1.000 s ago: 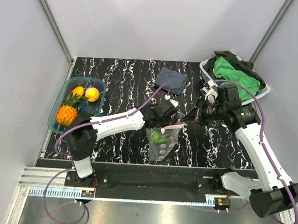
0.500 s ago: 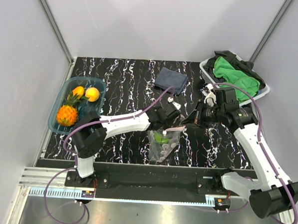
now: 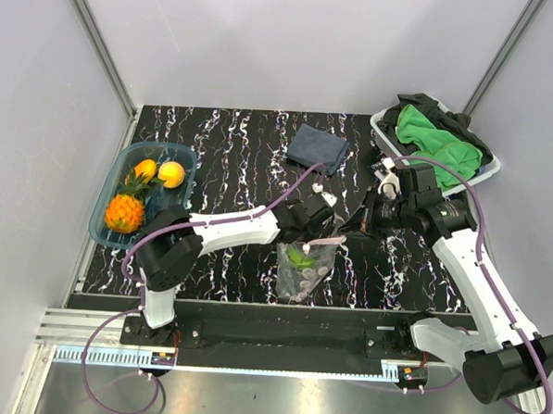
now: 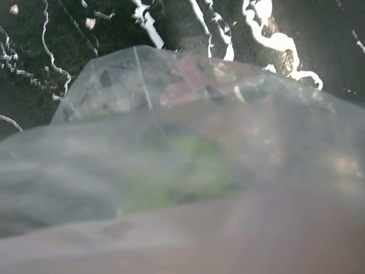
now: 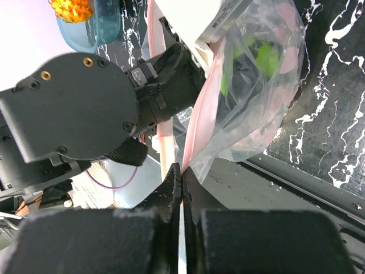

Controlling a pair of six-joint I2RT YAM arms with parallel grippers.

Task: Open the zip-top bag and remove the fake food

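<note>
1. Top view: we find the clear, crinkly plastic zip-top bag (image 3: 303,269) held up by its mouth over the black, white-veined marbled table (image 3: 224,149), near its front edge and between the two arms. The left gripper (image 3: 312,231) sits at the bag's mouth; we cannot tell how its jaws stand. The right gripper (image 3: 346,227) meets the pinkish zip strip (image 3: 329,235) from the right. A bright green fake food piece (image 3: 299,257) shows inside the bag. At far left, a translucent blue plastic tub (image 3: 102,218) holds a spiky orange pineapple-shaped piece (image 3: 123,213) and two round orange-yellow pieces (image 3: 172,174). A folded dark grey cloth (image 3: 319,147) lies towards the rear. A white basket (image 3: 383,129) holding green cloths (image 3: 438,132) stands at rear right.
2. Left wrist view: blurred bag plastic fills the frame, with a green shape behind it. This gripper's own fingers are not visible.
3. Right wrist view: the right gripper's black fingers are pressed together, pinching the pink edge of the bag's mouth. The left gripper's body lies against that mouth.
</note>
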